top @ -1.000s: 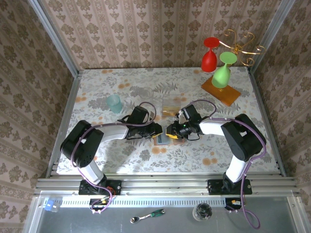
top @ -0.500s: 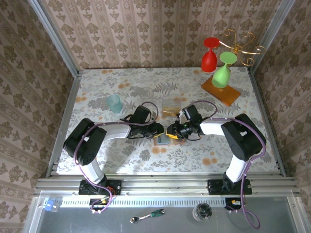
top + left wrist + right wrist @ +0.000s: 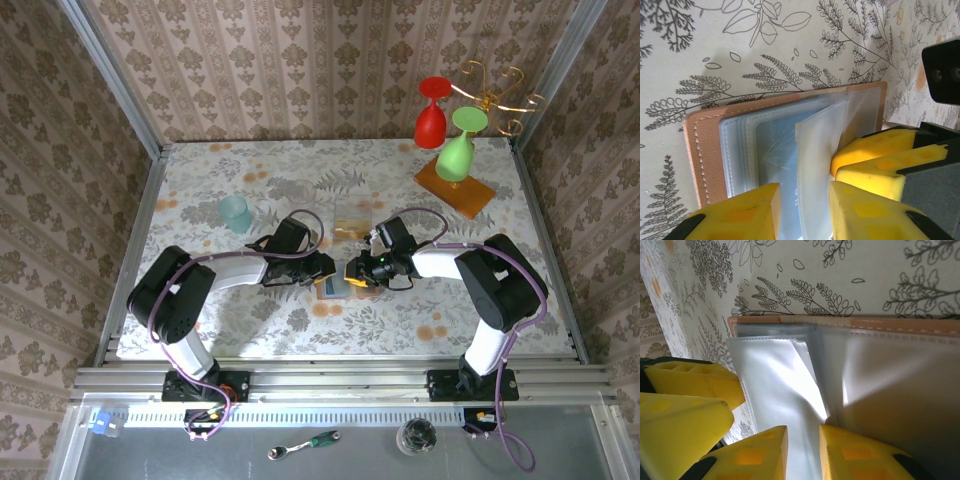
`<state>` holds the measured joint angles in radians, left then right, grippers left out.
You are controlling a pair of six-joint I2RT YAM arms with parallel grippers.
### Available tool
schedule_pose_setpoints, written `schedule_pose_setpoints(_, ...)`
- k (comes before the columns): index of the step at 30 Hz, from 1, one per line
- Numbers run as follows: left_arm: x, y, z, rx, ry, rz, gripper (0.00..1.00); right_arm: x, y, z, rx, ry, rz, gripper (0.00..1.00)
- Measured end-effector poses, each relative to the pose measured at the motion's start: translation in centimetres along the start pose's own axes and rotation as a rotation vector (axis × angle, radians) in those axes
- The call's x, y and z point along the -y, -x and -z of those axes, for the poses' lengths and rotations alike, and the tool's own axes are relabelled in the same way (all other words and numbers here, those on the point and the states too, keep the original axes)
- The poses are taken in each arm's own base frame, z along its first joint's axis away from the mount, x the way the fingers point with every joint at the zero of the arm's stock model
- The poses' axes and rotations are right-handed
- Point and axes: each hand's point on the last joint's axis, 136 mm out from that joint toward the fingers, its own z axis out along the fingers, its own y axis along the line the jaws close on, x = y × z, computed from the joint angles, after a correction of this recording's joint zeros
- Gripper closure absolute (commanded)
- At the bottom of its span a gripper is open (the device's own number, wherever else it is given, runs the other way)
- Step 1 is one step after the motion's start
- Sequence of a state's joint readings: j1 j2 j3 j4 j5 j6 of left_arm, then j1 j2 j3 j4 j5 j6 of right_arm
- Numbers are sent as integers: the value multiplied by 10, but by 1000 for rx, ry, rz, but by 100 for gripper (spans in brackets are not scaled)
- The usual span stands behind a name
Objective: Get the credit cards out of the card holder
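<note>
left gripper (image 3: 802,212): yellow fingers slightly apart, straddling a clear sleeve of the card holder.
card holder (image 3: 707,145): lying open on the floral table (image 3: 200,180), mid-front, between both grippers; tan edge, clear pockets.
right gripper (image 3: 803,452): fingers narrowly parted astride a clear sleeve.
goblet rack (image 3: 455,130): far right corner.

Two arms of white links and bulky black joints; purple cables loop along each; the left pincer (image 3: 326,266) and right pincer (image 3: 352,271) carry blocky yellow fingers (image 3: 875,165) on black mounts.
</note>
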<state>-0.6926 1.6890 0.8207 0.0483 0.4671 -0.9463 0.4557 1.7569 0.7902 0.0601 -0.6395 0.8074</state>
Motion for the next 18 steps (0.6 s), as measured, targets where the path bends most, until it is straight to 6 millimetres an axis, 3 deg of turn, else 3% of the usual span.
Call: schedule_pose_setpoints(18,13,3,-8,-13,-26,-17,72,0,0,0,0,0,0,75)
